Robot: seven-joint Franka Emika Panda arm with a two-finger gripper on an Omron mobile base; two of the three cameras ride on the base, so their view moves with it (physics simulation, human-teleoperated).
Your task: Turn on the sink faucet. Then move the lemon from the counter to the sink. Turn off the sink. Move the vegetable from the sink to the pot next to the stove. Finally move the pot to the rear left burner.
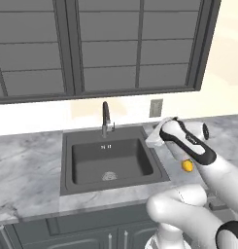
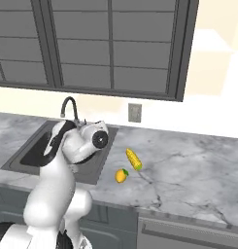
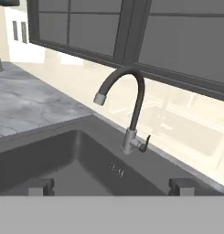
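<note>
- Nearest the hand camera, the gripper (image 3: 111, 185) shows two dark fingertips (image 3: 40, 185) set wide apart with nothing between them; the jaws stand fully open and empty, apparently ready for the lever.
- Left of the arm lies the sink (image 1: 67, 165), a dark basin sunk into the counter (image 1: 23, 165), dry as far as can be seen, with a round drain (image 1: 109, 175) on its floor.
- At the sink's far rim rises the sink faucet (image 3: 127, 109), its arched spout curving over the basin and its small side lever (image 3: 144, 142) jutting to the right in the hand view; no water shows at the spout, so the first step looks not yet done.
- Hovering over the sink's right rim, the hand faces the faucet, likely lining up to push that lever.
- Right of the sink, the lemon (image 2: 121, 175) rests on the counter near the front edge, awaiting its move.
- Just beyond it lies a corn cob (image 2: 134, 159), slanted, close to the lemon but apart.
</note>
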